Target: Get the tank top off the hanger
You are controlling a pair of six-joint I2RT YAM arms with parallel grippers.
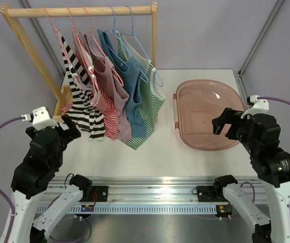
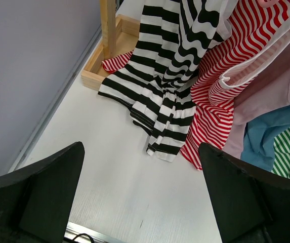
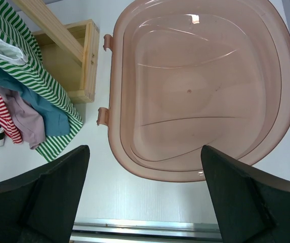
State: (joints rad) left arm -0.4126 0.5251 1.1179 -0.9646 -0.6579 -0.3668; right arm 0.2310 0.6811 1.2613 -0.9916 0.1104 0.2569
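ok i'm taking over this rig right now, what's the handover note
Left gripper: open, empty, over the table by the black-and-white striped top.
Right gripper: open, empty, above the pink basin.
Things: five tank tops on hangers on the wooden rack: black-and-white, red-striped top, pink top, blue top, green-striped top.
Done: nothing; every top is on its hanger.
Left: grip a top and slip it off its hanger.
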